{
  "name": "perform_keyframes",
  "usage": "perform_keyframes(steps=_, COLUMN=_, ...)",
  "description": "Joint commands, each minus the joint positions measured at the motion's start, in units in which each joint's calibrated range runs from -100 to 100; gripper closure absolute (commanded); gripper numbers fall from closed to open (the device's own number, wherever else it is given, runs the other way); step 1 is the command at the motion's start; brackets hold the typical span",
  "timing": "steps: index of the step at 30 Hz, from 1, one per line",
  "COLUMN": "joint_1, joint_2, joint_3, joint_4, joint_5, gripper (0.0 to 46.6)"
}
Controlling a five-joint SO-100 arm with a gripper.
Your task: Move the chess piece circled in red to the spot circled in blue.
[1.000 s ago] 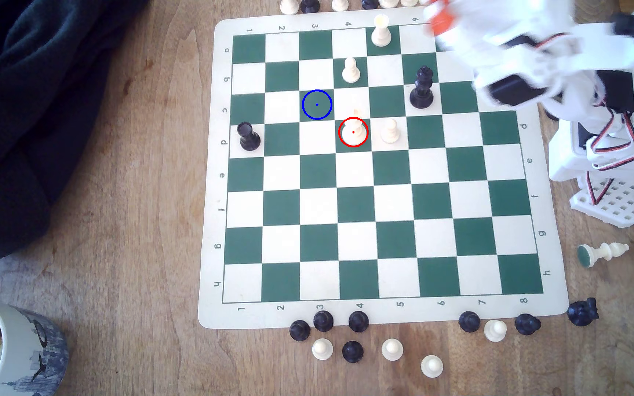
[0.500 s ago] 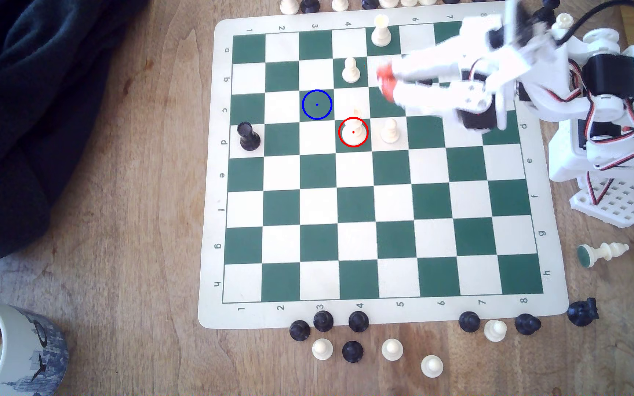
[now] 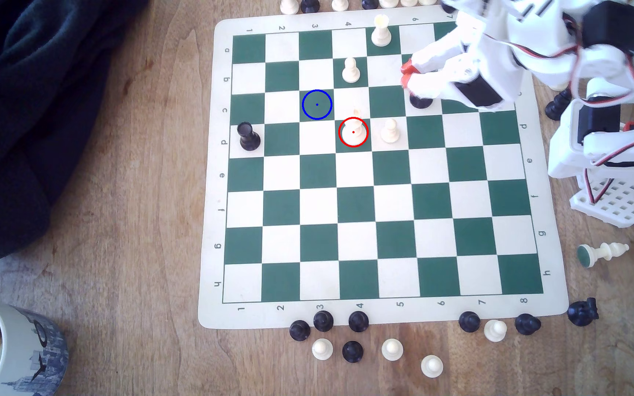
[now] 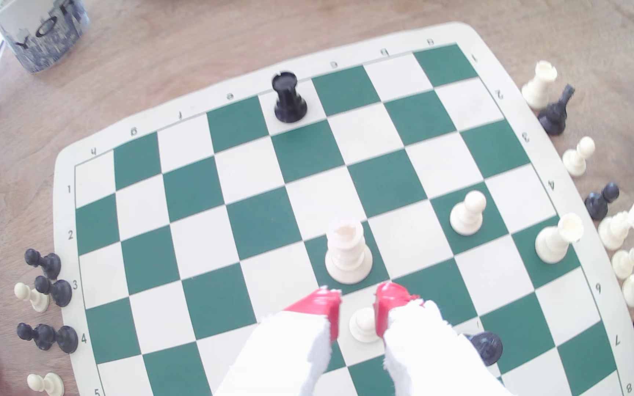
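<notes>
Exterior view: chess piece (image 3: 353,129) upright in red circle, diagonal neighbour of the blue-ringed spot (image 3: 317,104). Gripper (image 3: 406,76) apart, at that view's right.
Wrist view: red fingertips (image 4: 321,302) parted, holding nothing; white pawn (image 4: 363,324) seen between.

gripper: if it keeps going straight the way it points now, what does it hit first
Probably the white pawn seen between its open red fingers, before the tall white piece beyond; it may pass above, since height is unclear.

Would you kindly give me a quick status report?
Gripper open, empty, above the board. Chess piece upright on its red-circled square; blue spot bare. White pawn stands beside the piece, gripper side.
</notes>
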Motion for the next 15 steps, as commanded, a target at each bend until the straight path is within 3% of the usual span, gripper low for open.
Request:
perform_keyframes(steps=1, joint_1=-0.63, joint_2=5.1, joint_3=-7.22, joint_4=0.88, joint_5=-1.95, gripper=38.3)
perform_keyframes(steps=15, joint_1=-1.1, joint_2=22.59, joint_3=-12.75, joint_4=-0.6, joint_5=-2.2, gripper=30.6)
